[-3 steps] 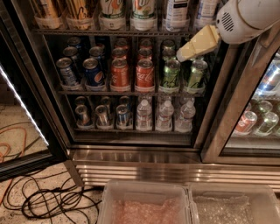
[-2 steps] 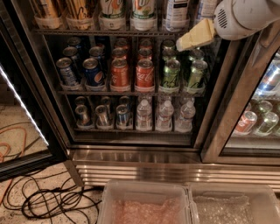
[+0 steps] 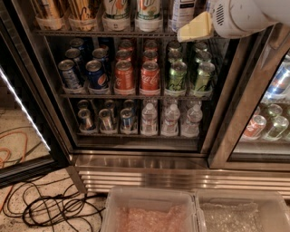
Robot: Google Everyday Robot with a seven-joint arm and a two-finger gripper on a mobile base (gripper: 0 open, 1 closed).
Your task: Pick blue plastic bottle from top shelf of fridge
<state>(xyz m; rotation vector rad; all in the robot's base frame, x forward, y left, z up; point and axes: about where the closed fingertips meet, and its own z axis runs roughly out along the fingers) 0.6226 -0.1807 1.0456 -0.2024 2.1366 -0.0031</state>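
Since the blue plastic bottle (image 3: pixel 182 12) is seen standing on the top shelf (image 3: pixel 99 32) of the fridge (image 3: pixel 136 162), the pick is judged not yet made. The tool (image 3: pixel 195 28) is held near the bottle's base, at the shelf rail; whether it is apart or together cannot be told. Closing on the bottle and lifting it out are left. On the floor, pinkish crumpled material is held in one clear bin (image 3: pixel 149 194), whitish material in the second bin (image 3: pixel 235 195).

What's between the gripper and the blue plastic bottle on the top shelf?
Nothing, in the camera view: the gripper sits at the top shelf rail, overlapping the foot of the blue plastic bottle.
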